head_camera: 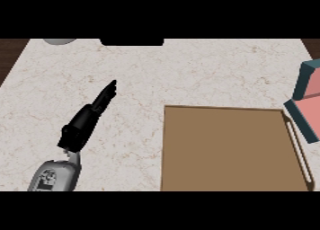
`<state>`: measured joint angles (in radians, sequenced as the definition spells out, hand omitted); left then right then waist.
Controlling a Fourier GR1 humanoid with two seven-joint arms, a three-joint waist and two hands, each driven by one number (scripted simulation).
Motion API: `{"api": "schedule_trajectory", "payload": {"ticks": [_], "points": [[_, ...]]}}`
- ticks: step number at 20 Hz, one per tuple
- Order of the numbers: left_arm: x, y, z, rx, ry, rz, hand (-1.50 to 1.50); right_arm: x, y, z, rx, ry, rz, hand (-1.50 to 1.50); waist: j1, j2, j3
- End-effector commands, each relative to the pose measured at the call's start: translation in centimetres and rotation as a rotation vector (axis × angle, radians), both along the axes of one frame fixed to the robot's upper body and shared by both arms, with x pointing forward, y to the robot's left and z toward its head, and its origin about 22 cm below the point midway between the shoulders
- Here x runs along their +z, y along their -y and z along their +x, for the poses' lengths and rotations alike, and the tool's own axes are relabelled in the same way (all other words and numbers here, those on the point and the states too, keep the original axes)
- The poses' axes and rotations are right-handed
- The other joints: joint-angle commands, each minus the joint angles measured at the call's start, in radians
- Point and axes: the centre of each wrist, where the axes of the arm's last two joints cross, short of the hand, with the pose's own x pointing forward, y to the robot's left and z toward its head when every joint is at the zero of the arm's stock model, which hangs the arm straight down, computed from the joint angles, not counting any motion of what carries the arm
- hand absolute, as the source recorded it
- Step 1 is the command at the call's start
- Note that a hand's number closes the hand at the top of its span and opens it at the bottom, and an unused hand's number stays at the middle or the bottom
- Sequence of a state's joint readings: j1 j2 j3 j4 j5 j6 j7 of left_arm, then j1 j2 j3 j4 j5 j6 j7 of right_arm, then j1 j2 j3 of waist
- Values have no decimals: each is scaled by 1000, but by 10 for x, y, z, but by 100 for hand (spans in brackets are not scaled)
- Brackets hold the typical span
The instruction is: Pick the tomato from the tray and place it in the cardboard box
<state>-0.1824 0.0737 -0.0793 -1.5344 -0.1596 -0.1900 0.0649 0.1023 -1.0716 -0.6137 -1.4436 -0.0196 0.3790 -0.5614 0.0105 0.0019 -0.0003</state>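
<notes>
1. Tomato hunting comes first: no tomato shows anywhere in this view, so I cannot tell where it is.
2. At 3 o'clock a teal box (307,74) with a pink inside is cut off by the edge. This is probably the cardboard box the tomato goes into.
3. At 5 o'clock lies a big flat brown tray (222,148) with a low rim. It looks like the tomato's tray, and no tomato shows in it.
4. The left hand (87,117) is at 8 o'clock over the white counter (136,67). Its fingers are straight and point toward 1 o'clock. It holds nothing and touches neither box nor tray.
5. The right hand does not show at all.
6. My guess is that the job has not started, because nothing is picked up yet.
7. To do this step well:
   - Use the hand nearest the tray. That is the right one, since the tray is on the right.
   - Come down over the tomato with fingers spread.
   - Curl round its middle so the round fruit cannot roll away.
   - Lift it up over the tray rim before moving toward 3 o'clock.
   - Keep the left hand out of the way of the box.
</notes>
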Motion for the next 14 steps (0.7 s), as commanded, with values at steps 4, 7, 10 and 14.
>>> {"api": "schedule_trajectory", "payload": {"ticks": [4,7,10,14], "points": [[1,6,-15,5,6,-2,0,-12,-6,46,-56,-11,-7,150,8,0,1],[14,5,-6,-14,-13,7,0,-2,-5,64,-96,10,-47,150,11,2,1],[6,6,2,-29,11,-22,0,-38,-19,91,-88,5,-94,150,17,5,1],[-16,9,0,5,16,6,0,-49,-32,111,-88,-29,-121,150,6,2,0]]}}
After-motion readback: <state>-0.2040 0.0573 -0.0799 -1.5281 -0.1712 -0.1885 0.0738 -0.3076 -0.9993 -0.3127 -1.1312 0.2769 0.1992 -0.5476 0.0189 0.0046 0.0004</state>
